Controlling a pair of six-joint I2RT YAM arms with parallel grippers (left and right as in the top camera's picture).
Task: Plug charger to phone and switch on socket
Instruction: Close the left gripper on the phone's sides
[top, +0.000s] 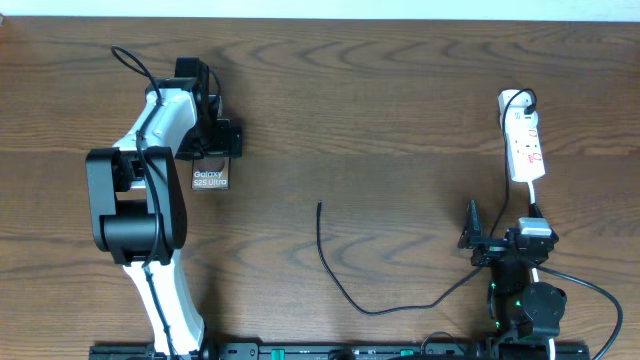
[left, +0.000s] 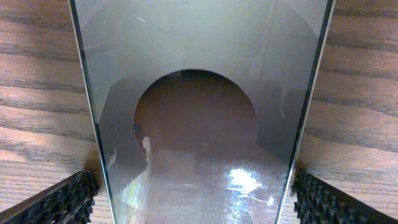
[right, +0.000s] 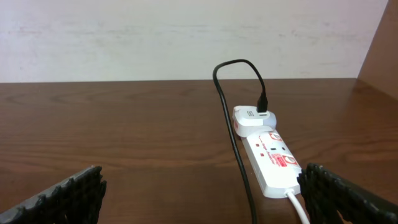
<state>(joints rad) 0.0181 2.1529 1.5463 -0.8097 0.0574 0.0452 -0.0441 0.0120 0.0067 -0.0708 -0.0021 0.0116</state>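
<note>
The phone (top: 211, 181) lies at the left with its "Galaxy S25 Ultra" lettering showing; its upper part is hidden under my left gripper (top: 209, 157). In the left wrist view the glossy phone (left: 199, 74) fills the frame, with my left gripper (left: 196, 208) open around its two long edges. The charger's black cable (top: 336, 280) curves across the middle, its plug tip (top: 320, 206) lying free. The white socket (top: 524, 146) is at the right. My right gripper (top: 505, 238) is open and empty just in front of the socket (right: 272, 159).
A white adapter (right: 254, 117) sits in the far end of the socket, with the black cable (right: 233, 143) looping out of it and back past my right gripper (right: 205, 202). A white wall stands behind the table's far edge.
</note>
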